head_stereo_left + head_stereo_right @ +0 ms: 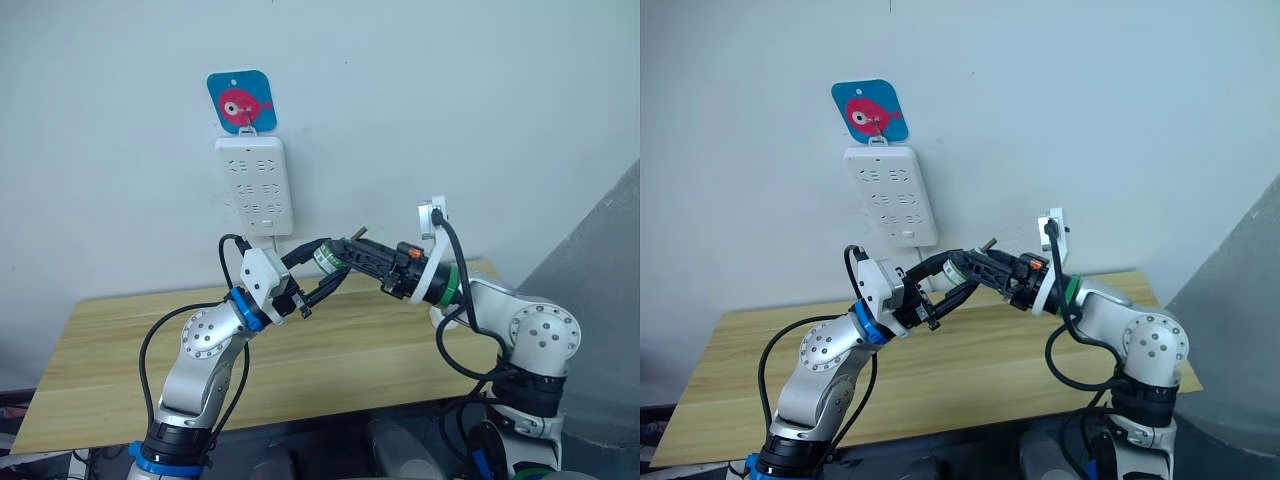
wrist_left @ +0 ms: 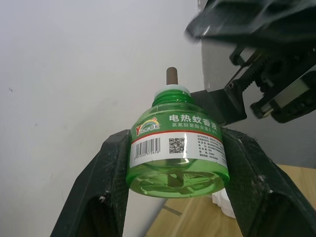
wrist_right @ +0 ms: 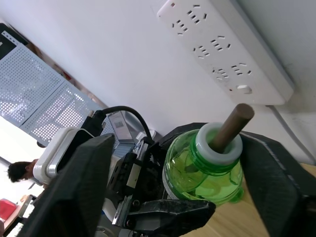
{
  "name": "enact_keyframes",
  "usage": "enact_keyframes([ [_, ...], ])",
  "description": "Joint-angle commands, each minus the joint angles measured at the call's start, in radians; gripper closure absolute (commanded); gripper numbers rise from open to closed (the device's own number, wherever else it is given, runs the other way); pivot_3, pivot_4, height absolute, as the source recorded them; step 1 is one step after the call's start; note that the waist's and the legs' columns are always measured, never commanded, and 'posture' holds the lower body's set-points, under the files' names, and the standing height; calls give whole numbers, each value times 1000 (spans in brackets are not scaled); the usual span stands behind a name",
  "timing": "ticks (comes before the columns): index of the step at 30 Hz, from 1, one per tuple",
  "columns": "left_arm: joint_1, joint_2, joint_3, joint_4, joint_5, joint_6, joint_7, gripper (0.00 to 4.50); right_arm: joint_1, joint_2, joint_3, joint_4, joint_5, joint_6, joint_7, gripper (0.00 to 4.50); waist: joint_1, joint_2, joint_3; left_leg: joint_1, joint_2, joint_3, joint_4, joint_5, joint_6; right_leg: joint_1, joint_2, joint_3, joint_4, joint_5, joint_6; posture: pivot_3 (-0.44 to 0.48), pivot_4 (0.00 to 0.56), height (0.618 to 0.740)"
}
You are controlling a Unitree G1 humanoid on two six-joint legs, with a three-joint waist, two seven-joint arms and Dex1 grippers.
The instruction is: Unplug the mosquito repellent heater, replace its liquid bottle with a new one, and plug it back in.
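A green liquid bottle (image 2: 177, 148) with a white collar and a brown wick (image 3: 232, 126) hangs in the air above the table, below the power strip. My left gripper (image 2: 177, 142) is shut on the bottle's body, one finger on each side of the label. My right gripper (image 3: 181, 145) is open, its fingers wide apart on either side of the bottle's neck and not touching it. A small white piece (image 2: 223, 203) lies on the table under the bottle, mostly hidden by my left finger. I cannot tell whether it is the mosquito repellent heater.
A tall white power strip (image 1: 254, 185) hangs on the wall from a blue hook card (image 1: 241, 101), its sockets bare. The wooden table (image 1: 350, 360) stands against the wall. A person's head (image 3: 19, 173) shows far off.
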Motion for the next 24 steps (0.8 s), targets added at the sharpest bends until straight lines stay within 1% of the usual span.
enact_keyframes([
  [1,-13,-3,-2,-47,-7,-22,3,2238,-9,-2,35,-17,52,-27,-5,1980,0,0,0,0,0,0,0,0,0,0,0,0,0,0,0,-143,44,740],
  [5,-10,-1,-5,-54,-8,-24,2,2238,-7,-11,53,-13,74,-44,-16,3476,0,1,-1,0,0,0,0,0,0,0,0,0,0,0,0,-139,44,740],
  [6,-8,-1,-6,-55,-8,-23,1,2238,-7,-14,56,-11,81,-48,-19,3697,0,1,-1,0,0,0,0,0,0,0,0,0,0,0,0,-138,44,740],
  [14,-7,-4,-5,-63,-18,-42,-7,2238,-2,-43,85,-6,127,-79,-37,3697,1,1,-2,0,0,0,0,0,0,0,0,0,0,0,0,-138,43,740],
  [16,-2,11,-6,-56,-24,-23,-19,1503,-2,-46,85,-4,122,-102,-53,3697,0,1,-2,0,0,0,0,0,0,0,0,0,0,0,0,-138,43,740],
  [17,4,23,-5,-56,-27,-9,-26,1267,-4,-52,85,-3,115,-112,-59,3697,0,1,-3,0,0,0,0,0,0,0,0,0,0,0,0,-139,48,740],
  [19,16,47,-3,-61,-33,26,-35,590,-2,-71,84,0,105,-130,-63,3697,0,1,-3,0,0,0,0,0,0,0,1,0,0,0,0,-139,48,740],
  [21,23,87,-1,-57,-7,36,-47,4,9,-105,79,3,71,-157,-51,3697,0,1,-3,0,1,0,0,0,0,0,1,0,0,0,0,-139,48,740],
  [23,22,125,9,-44,28,15,-55,0,25,-151,88,0,13,-196,-28,3697,3,1,-3,0,0,0,0,0,0,0,1,0,0,0,0,-129,59,740],
  [24,19,138,16,-41,26,21,-55,0,35,-176,102,-2,-25,-220,-8,3697,5,1,-3,0,0,0,0,0,0,0,1,0,0,0,0,-129,59,740],
])
